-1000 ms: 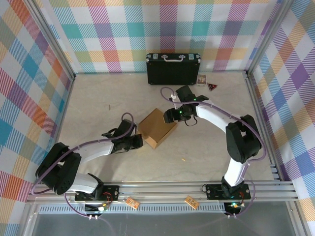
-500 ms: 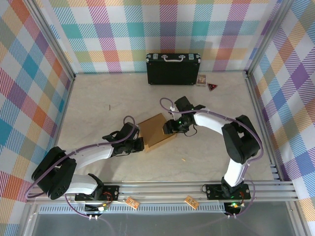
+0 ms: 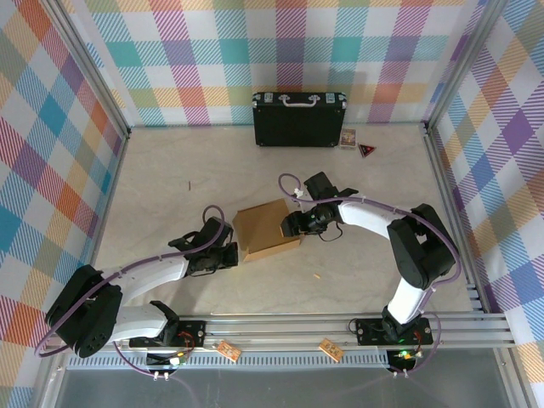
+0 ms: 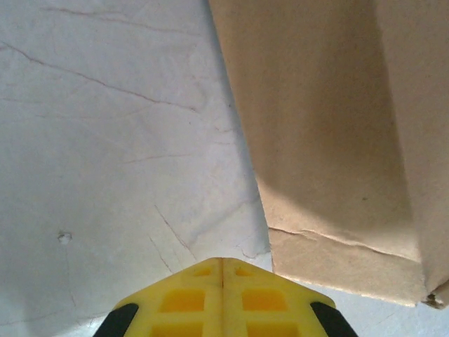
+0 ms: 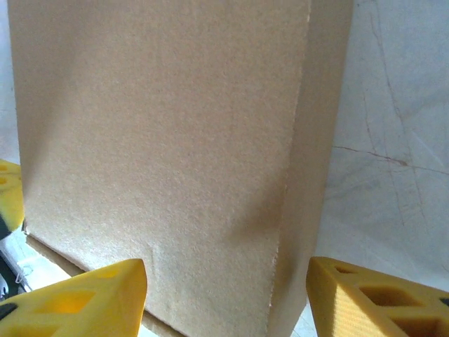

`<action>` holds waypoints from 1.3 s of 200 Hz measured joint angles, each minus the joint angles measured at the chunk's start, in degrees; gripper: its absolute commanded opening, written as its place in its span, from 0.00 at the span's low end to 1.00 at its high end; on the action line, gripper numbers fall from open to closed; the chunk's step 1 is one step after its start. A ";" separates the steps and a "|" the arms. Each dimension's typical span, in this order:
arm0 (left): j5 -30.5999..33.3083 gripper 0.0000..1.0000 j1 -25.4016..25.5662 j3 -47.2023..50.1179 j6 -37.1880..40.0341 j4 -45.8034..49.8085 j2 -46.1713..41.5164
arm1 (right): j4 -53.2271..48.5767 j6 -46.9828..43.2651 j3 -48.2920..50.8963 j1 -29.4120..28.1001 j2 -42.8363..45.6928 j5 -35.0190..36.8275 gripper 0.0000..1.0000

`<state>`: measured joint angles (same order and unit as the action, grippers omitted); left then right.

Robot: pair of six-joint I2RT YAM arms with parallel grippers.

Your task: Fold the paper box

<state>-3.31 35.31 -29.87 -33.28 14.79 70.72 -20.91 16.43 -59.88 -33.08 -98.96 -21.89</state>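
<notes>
Item: the paper box (image 3: 266, 229), plain brown cardboard, folded up as a shallow square box with a flat top face; location, on the pale marbled table (image 3: 161, 170), about mid-table, between the two arms and turned slightly askew to the table's edges. Attending it on the left, the left gripper (image 3: 231, 254), low over the table just beside the box's near left corner; in the left wrist view its yellow fingers (image 4: 189, 302) are pressed together along a single seam, clenched on nothing, with the box's corner (image 4: 330, 140) just ahead and to the right of the tips and a crease line across its lower side wall. Attending it on the right, the right gripper (image 3: 293, 224), at the box's right edge; in the right wrist view its two yellow fingers (image 5: 84, 298) are spread wide, one on each side of the box (image 5: 161, 140), whose broad face and narrower side panel rise between them; both fingers look against or just beside the cardboard, and whether they clamp it cannot be told. Other contents: a black hard case (image 3: 299, 119) with a silver handle, standing at the far edge of the table against the plaid wall (image 3: 280, 42), well apart from the box; a small card (image 3: 348, 138) and a dark red triangular piece (image 3: 366, 150) just right of the case; two small orange tags (image 3: 226, 350) on the aluminium rail (image 3: 280, 323) by the arm bases
</notes>
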 measured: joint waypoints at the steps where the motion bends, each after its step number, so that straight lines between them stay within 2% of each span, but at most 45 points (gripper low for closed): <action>1: -0.09 0.00 0.00 0.02 0.00 -0.04 0.00 | 0.13 0.09 0.02 0.00 0.00 -0.07 0.61; 60: -5.22 0.00 0.46 0.04 -0.63 -4.59 2.69 | 2.10 1.07 0.59 0.00 -1.14 -2.49 0.58; 124: -6.47 0.00 0.59 1.05 -3.06 -9.42 4.90 | 3.17 1.38 0.96 0.07 -1.53 -2.84 0.57; 221: -11.50 0.00 0.57 8.44 -12.44 -28.33 6.75 | 7.26 3.02 0.96 1.25 -2.62 -2.78 0.55; 260: -12.63 0.00 0.55 9.29 -13.97 -31.52 7.67 | 9.33 3.34 0.94 1.57 -3.30 -2.84 0.55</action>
<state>-15.94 35.86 -20.58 -47.24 -16.73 78.39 -11.57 19.77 -58.94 -31.51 -102.26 -24.73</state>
